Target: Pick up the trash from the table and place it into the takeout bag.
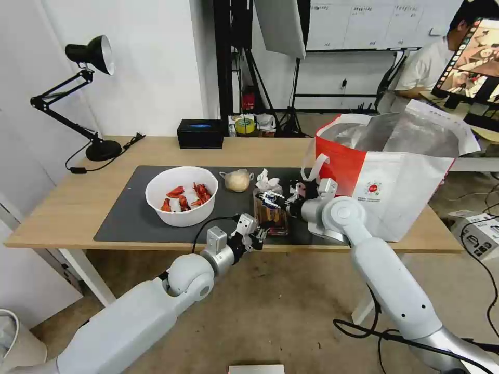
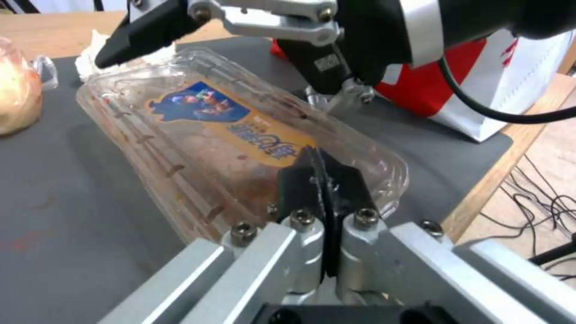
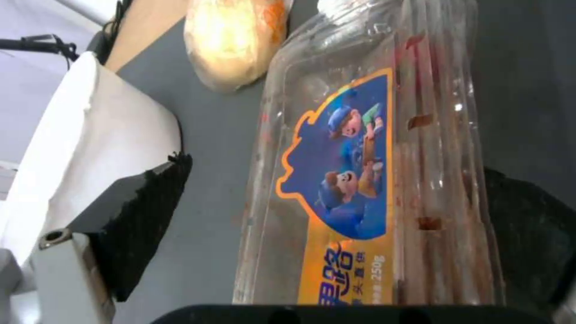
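Pinching tray [image 2: 240, 135] near-edge rim: left tool [image 2: 324, 180]; right tool [image 1: 278, 200] spread astride.

We are in what looks like a lab or studio office: a light-wood desk [image 1: 67, 208] with a desk lamp [image 1: 86, 93] far left, light stands [image 1: 291, 98] and a whiteboard [image 1: 364, 23] behind, cables [image 1: 483, 218] across the floor at right.

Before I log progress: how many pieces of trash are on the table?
4. Bowl of shells on the mat's left; knotted bag beside it; tissue behind the tray; plastic tray between left gripper and right gripper.
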Controlling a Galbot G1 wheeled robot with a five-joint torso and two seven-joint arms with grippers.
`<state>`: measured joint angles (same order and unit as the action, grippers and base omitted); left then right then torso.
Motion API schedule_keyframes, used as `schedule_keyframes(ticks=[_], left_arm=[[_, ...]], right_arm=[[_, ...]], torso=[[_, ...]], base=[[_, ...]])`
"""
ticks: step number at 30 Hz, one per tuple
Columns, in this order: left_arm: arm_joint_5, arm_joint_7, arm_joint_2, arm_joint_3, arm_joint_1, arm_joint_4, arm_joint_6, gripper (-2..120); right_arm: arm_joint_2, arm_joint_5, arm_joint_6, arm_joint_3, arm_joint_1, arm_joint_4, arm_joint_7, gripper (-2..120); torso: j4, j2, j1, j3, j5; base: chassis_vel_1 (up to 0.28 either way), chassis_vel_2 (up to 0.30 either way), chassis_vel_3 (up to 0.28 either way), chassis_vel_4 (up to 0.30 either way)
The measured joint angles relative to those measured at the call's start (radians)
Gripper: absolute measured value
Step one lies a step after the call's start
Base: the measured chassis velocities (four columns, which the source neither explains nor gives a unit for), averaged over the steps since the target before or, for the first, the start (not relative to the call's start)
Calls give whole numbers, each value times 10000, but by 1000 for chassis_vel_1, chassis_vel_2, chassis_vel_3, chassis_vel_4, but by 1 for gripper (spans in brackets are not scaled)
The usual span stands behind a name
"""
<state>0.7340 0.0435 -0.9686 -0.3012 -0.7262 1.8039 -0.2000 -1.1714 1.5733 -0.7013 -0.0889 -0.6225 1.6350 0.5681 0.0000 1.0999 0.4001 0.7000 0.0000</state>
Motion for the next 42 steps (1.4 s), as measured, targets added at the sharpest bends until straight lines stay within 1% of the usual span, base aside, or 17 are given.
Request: schedule_keyframes(ticks=[12, 23, 25, 26, 27, 29, 30, 31, 32, 33, 34, 35, 36, 37, 39, 40, 42], left_arm=[[-30, -8, -74, 14, -119, 9, 8, 0], [-40, -25, 24, 60, -244, 149, 24, 0], [-37, -24, 31, 67, -262, 205, 25, 0], [-36, -23, 35, 69, -262, 213, 25, 0], [-36, -23, 35, 69, -262, 213, 25, 0], [-33, -22, 55, 75, -263, 232, 25, 0], [-33, -22, 55, 75, -263, 232, 25, 0], [-32, -22, 61, 79, -264, 234, 25, 0], [-31, -21, 66, 83, -264, 237, 25, 0], [-31, -21, 66, 83, -264, 237, 25, 0], [-29, -21, 66, 86, -262, 237, 26, 0], [-29, -21, 66, 87, -261, 237, 27, 0], [-27, -20, 57, 89, -259, 237, 28, 0], [-27, -20, 57, 89, -259, 237, 28, 0], [-26, -21, 31, 90, -259, 231, 30, 0], [-26, -21, 31, 90, -259, 231, 30, 0], [-26, -20, 27, 91, -270, 210, 31, 0]], right_arm=[[-128, -9, -149, 54, 215, -332, -101, 100], [-85, -30, -197, 110, 309, -398, -105, 99], [-13, -31, -199, 145, 325, -396, -92, 89], [12, -31, -199, 148, 326, -387, -88, 86], [12, -31, -199, 148, 326, -387, -88, 86], [94, -31, -199, 152, 313, -351, -68, 74], [94, -31, -199, 152, 313, -351, -68, 74], [117, -31, -200, 152, 296, -343, -63, 70], [155, -31, -199, 153, 273, -329, -43, 64], [155, -31, -199, 153, 273, -329, -43, 64], [181, -31, -199, 152, 257, -324, -24, 57], [188, -32, -200, 151, 253, -323, -19, 55], [204, -32, -200, 141, 230, -321, 1, 47], [204, -32, -200, 141, 230, -321, 1, 47], [208, -32, -200, 119, 197, -320, 10, 37], [208, -32, -200, 119, 197, -320, 10, 37], [197, -35, -198, 100, 148, -320, 22, 27]], torso=[[0, 0, -2, 0, 0], [0, 0, -2, 0, 0], [0, 0, -2, 0, 0], [0, 0, -1, 0, 0], [0, 0, -1, 0, 0], [0, 1, -1, -1, 0], [0, 1, -1, -1, 0], [0, 1, -2, 0, 0], [-1, 1, -2, 0, 0], [-1, 1, -2, 0, 0], [0, 0, -2, 0, 0], [0, 1, -2, 0, 0], [0, 3, -2, 0, 0], [0, 3, -2, 0, 0], [0, 2, -2, 0, 0], [0, 2, -2, 0, 0], [-1, 3, -2, 0, 0]], base=[[0, 0, 0, 0], [0, 0, 0, 0], [0, 0, 0, 0], [0, 0, 0, 0], [0, 0, 0, 0], [0, 0, 0, 0], [0, 0, 0, 0], [0, 0, 0, 0], [0, 0, 0, 0], [0, 0, 0, 0], [0, 0, 0, 0], [0, 0, 0, 0], [0, 0, 0, 0], [0, 0, 0, 0], [0, 0, 0, 0], [0, 0, 0, 0], [0, 0, 0, 0]])
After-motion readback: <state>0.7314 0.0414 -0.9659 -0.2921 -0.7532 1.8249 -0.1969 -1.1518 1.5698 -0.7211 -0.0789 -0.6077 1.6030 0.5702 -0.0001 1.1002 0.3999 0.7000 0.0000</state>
